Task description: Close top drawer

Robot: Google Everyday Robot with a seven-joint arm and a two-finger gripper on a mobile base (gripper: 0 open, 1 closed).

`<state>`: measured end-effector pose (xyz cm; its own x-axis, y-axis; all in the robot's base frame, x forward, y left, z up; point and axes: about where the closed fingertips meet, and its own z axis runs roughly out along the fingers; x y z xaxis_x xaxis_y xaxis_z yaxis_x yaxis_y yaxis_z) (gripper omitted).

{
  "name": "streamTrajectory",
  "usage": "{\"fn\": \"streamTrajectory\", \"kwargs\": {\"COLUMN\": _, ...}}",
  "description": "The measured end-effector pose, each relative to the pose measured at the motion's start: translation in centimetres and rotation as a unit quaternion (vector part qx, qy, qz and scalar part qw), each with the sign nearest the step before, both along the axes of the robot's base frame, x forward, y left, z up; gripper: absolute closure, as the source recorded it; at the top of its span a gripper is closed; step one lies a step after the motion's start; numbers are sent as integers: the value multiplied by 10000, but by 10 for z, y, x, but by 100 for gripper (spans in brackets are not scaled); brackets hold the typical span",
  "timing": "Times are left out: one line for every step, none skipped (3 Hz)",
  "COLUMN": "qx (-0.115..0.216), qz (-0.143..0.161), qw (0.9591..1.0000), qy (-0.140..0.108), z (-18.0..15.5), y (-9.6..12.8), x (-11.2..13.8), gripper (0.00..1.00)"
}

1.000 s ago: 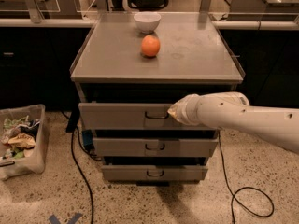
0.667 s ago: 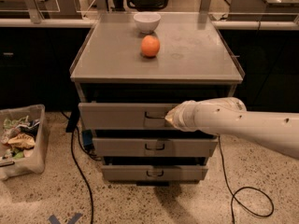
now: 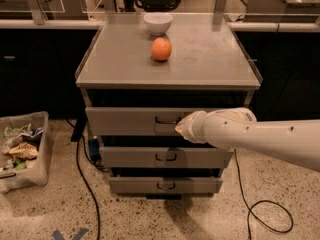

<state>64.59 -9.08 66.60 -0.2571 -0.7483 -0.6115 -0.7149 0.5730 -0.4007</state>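
The top drawer is a wide grey metal drawer with a small dark centre pull. It stands pulled out a little from the grey cabinet, with a dark gap above its front. My white arm reaches in from the right. My gripper is at the arm's tip, against the drawer front just right of the pull. Its fingers are closed.
Two narrower drawer fronts sit below. An orange and a white bowl rest on the cabinet top. A bin of trash stands on the floor at the left. Cables lie on the floor.
My arm has moved slightly left, towards the drawer's centre pull. The drawer front has moved in slightly.
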Motion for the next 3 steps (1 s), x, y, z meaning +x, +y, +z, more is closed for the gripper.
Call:
{"fn": "streamTrajectory", "kwargs": {"qx": -103, "qz": -146, "qw": 9994, "qy": -287, "z": 8, "y": -16, "x": 27, "gripper": 100}}
{"fn": "streamTrajectory", "kwargs": {"qx": -220, "qz": -385, "qw": 9984, "qy": -349, "z": 12, "y": -47, "x": 32, "gripper": 100}}
{"fn": "streamTrajectory", "kwargs": {"qx": -220, "qz": -385, "qw": 9984, "qy": -349, "z": 12, "y": -47, "x": 32, "gripper": 100}}
